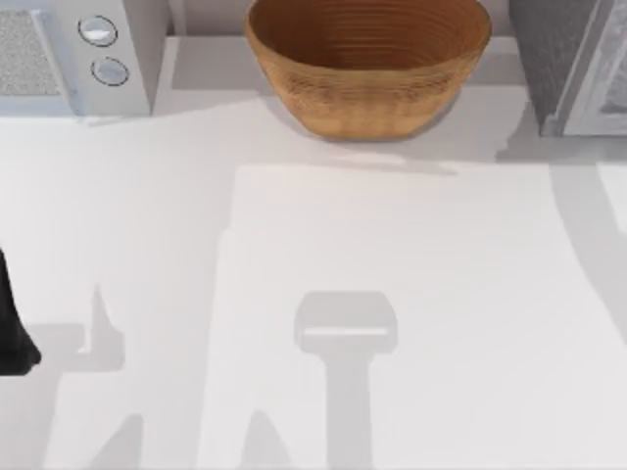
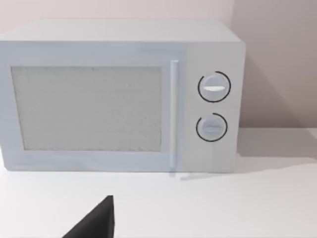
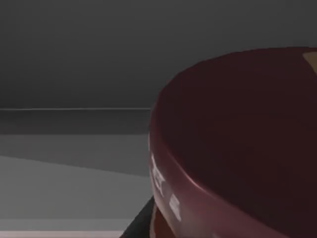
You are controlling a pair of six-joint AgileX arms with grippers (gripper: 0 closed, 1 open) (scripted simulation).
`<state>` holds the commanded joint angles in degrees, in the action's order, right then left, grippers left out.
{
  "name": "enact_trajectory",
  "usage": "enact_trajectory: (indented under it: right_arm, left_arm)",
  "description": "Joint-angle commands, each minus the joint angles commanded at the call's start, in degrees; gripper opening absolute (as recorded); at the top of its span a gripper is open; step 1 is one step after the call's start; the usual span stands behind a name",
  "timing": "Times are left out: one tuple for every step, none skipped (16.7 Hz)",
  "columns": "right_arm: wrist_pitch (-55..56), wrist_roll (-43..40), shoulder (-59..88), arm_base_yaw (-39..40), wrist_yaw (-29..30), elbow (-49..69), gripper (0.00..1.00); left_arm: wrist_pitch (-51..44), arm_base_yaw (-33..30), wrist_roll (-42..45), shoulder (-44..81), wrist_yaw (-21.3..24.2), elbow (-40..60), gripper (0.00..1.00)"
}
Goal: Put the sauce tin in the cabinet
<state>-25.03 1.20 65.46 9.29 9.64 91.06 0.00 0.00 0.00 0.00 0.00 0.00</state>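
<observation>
Sauce tin [image 3: 237, 144] sits v. close to the right wrist cam, dark maroon rim up front, in a dim grey-walled space; can't tell if the right claw grips it or not.

L to R in the top view: left arm [image 1: 12, 323] is a dark shape at the table's left edge, parked; can't tell its claw state. White microwave [image 1: 88, 54] w/ two round knobs at back left, also facing the left wrist cam. Woven basket [image 1: 367, 64] back centre on the white table [image 1: 294, 245]. Cabinet [image 1: 573, 64], speckled dark grey w/ pale framed door, back right corner.
</observation>
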Motion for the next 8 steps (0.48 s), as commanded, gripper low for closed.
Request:
enact_trajectory:
  right_arm:
    - [-1.0, -0.1, 2.7, 0.4, 0.4, 3.9, 0.00]
    - [-2.0, -0.1, 5.2, 0.7, 0.8, 7.2, 0.00]
    - [-2.8, -0.2, 7.3, 1.1, 1.1, 10.0, 0.00]
    - [-3.4, -0.2, 9.1, 1.3, 1.3, 12.3, 0.00]
    - [-4.0, -0.2, 10.4, 1.5, 1.5, 13.9, 0.00]
    - [-4.3, -0.2, 11.4, 1.6, 1.7, 15.1, 0.00]
    - [-4.5, -0.2, 11.9, 1.7, 1.8, 15.7, 0.00]
    - [-4.6, -0.2, 12.0, 1.7, 1.8, 15.8, 0.00]
  left_arm:
    - [0.0, 0.0, 0.0, 0.0, 0.0, 0.0, 1.00]
    - [0.0, 0.0, 0.0, 0.0, 0.0, 0.0, 1.00]
    - [0.0, 0.0, 0.0, 0.0, 0.0, 0.0, 1.00]
    - [0.0, 0.0, 0.0, 0.0, 0.0, 0.0, 1.00]
    - [0.0, 0.0, 0.0, 0.0, 0.0, 0.0, 1.00]
    - [0.0, 0.0, 0.0, 0.0, 0.0, 0.0, 1.00]
    - [0.0, 0.0, 0.0, 0.0, 0.0, 0.0, 1.00]
    - [0.0, 0.0, 0.0, 0.0, 0.0, 0.0, 1.00]
